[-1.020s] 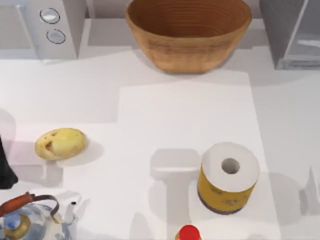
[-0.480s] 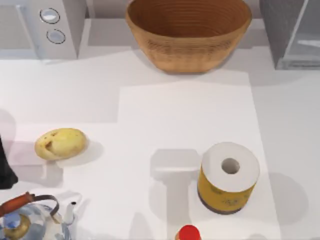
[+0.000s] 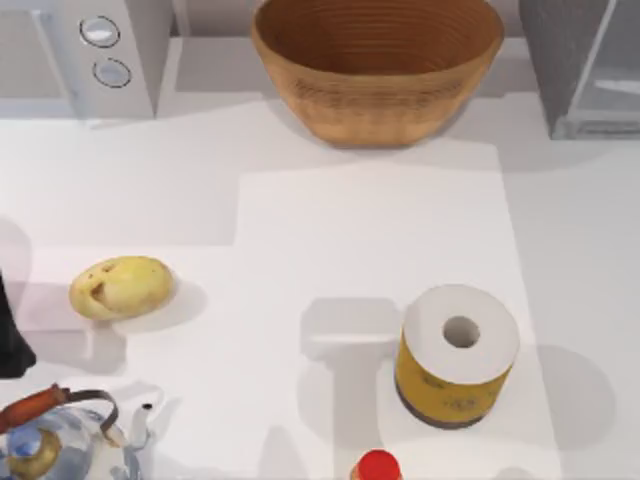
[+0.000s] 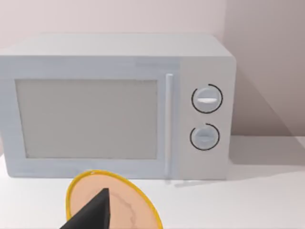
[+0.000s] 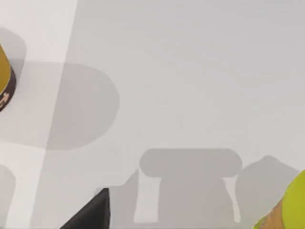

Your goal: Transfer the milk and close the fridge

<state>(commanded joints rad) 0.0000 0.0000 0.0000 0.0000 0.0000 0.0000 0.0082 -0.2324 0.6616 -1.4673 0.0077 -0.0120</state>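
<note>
The fridge stands at the far right corner of the tabletop, a dark-grey box with a paler, glassy door panel in a light frame. From above I cannot tell whether that door is shut.

Just to its left sits a wide woven basket, brown and ribbed, rounded like a bowl. In the far left corner is a light-grey microwave with two round dials and a slim upright handle.

Nearer, on the smooth white tabletop, a lumpy yellow potato lies to the left. A white paper roll in a yellow wrapper stands upright to the right. A small red round cap is at the near edge, just beside the roll. A glossy kettle with a brown handle is at the near left corner.

The left arm is a dark shape at the left edge, near the potato. The left gripper faces the microwave over a tan disc with a yellow rim. I cannot tell whether it is clenched or released.

The right gripper hangs over bare tabletop near the roll's base, with something yellow-green close by. Its state I cannot tell either.
</note>
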